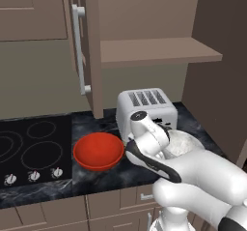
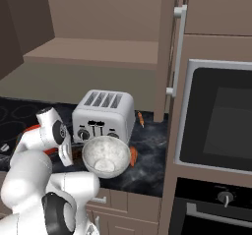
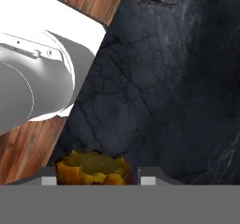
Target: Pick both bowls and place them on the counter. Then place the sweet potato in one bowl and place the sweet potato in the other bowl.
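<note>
Sweet potato (image 3: 92, 170) sits right at the pincer (image 3: 93, 180), an orange lump between the two dark tips in the hand view; it looks gripped, so the pincer is closed on it, though the fingers themselves are barely in view. Below it lies bare black counter (image 3: 154, 78), so the load is not yet over a bowl. The red bowl (image 1: 98, 151) stands on the counter to the left of the wrist, beside the cooktop (image 1: 34, 150). The marbled bowl (image 2: 106, 156) stands on the right, near the counter's front edge, just in front of the toaster (image 2: 104, 113). A second orange piece (image 2: 133, 156) peeks from behind the marbled bowl's right rim. Judging by this, the carry turns on a short sideways shift toward either bowl.
</note>
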Available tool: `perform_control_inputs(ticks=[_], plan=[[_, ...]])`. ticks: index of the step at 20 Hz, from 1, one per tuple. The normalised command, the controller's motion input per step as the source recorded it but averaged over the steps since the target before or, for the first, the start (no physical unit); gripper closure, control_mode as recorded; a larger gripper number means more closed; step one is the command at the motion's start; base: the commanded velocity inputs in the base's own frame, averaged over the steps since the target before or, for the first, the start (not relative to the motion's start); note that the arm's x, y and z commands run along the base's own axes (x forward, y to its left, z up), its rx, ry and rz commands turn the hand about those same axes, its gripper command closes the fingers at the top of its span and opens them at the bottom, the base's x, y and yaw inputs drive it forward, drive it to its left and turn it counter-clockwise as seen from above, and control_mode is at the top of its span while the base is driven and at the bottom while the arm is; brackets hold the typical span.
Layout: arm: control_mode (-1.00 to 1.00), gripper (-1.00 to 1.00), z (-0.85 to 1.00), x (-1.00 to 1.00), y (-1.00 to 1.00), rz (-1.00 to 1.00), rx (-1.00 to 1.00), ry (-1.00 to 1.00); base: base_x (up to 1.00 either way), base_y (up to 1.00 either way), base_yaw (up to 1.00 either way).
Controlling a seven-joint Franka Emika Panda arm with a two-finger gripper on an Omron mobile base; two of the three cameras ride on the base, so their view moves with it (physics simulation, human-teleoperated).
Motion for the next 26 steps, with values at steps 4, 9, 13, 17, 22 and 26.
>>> perform_control_inputs(ticks=[4, 9, 13, 17, 22, 26], plan=[[-1.00, 1.00, 0.23, -0.15, 0.00, 0.00, 0.00, 0.00, 0.00, 0.00, 0.00], [-1.00, 1.00, 0.20, -0.10, 0.03, 0.00, 0.00, 0.00, 0.00, 0.00, 0.00], [-1.00, 1.00, 0.08, -0.01, 0.04, 0.00, 0.03, 0.00, 0.00, 0.00, 0.00], [-1.00, 1.00, 0.03, 0.00, 0.05, 0.01, 0.07, 0.00, 0.00, 0.00, 0.00], [-1.00, 1.00, 0.02, 0.00, 0.23, 0.04, 0.07, 0.00, 0.00, 0.00, 0.00], [-1.00, 1.00, 0.02, 0.00, 0.17, 0.10, 0.08, 0.00, 0.00, 0.00, 0.00]])
